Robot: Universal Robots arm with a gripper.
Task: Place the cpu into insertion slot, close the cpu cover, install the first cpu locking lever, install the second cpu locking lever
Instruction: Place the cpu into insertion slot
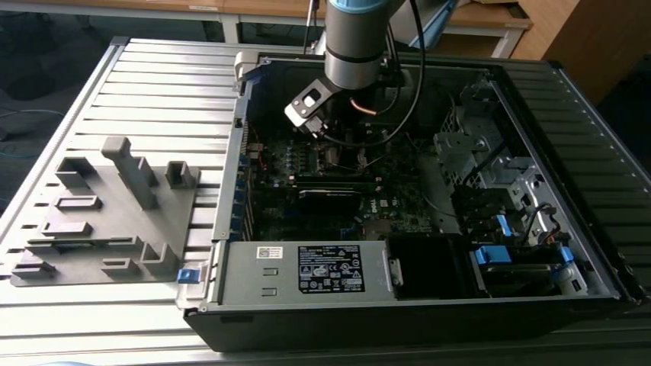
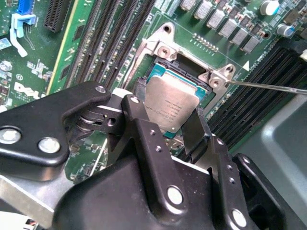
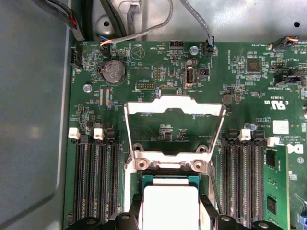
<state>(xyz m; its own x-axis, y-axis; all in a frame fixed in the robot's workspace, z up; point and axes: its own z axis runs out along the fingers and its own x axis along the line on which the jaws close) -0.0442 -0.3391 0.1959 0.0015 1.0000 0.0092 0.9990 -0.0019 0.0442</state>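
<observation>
Gripper [image 2: 171,109] pinches the cpu [image 2: 169,96], metal top facing up

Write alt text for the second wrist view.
The gripper clasps the cpu, a silver-topped square chip, between its black fingers over the open socket on a green motherboard. Dark memory slots flank the socket, and a thin metal lever juts out beside it.

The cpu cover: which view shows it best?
The first wrist view: the cpu cover stands open, its whole frame visible. The second wrist view shows it foreshortened, near its hinged edge; in the exterior view it is too small to tell.
</observation>
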